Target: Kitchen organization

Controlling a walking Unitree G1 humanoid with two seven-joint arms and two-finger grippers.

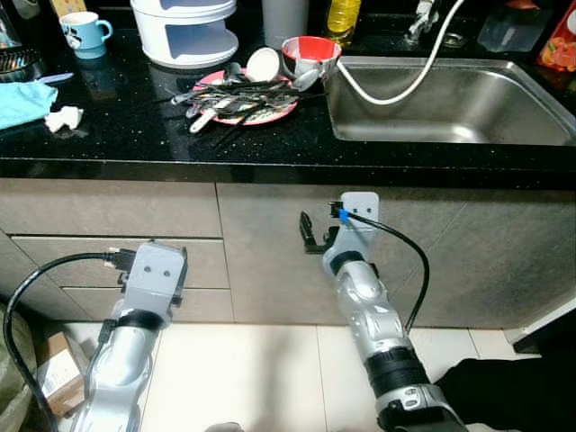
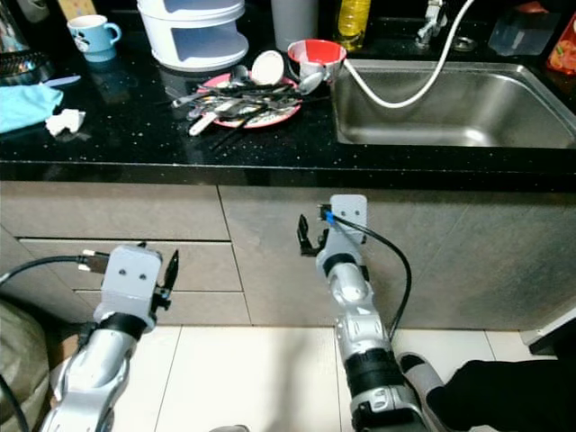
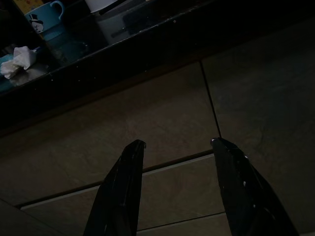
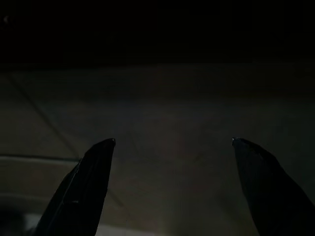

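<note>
**Robot faces a cluttered kitchen counter, both arms low**

On the black counter, a blue mug stands far left, then a pink plate heaped with utensils, a red bowl, and the steel sink. Below, the left gripper and right gripper point at the cabinet fronts, fingers spread wide, holding nothing

I'm in a home kitchen: black speckled countertop over grey drawer fronts, stainless sink set into it. Just left of the sink, a pink plate heaped with cutlery and a red bowl; blue mug far left.
</note>
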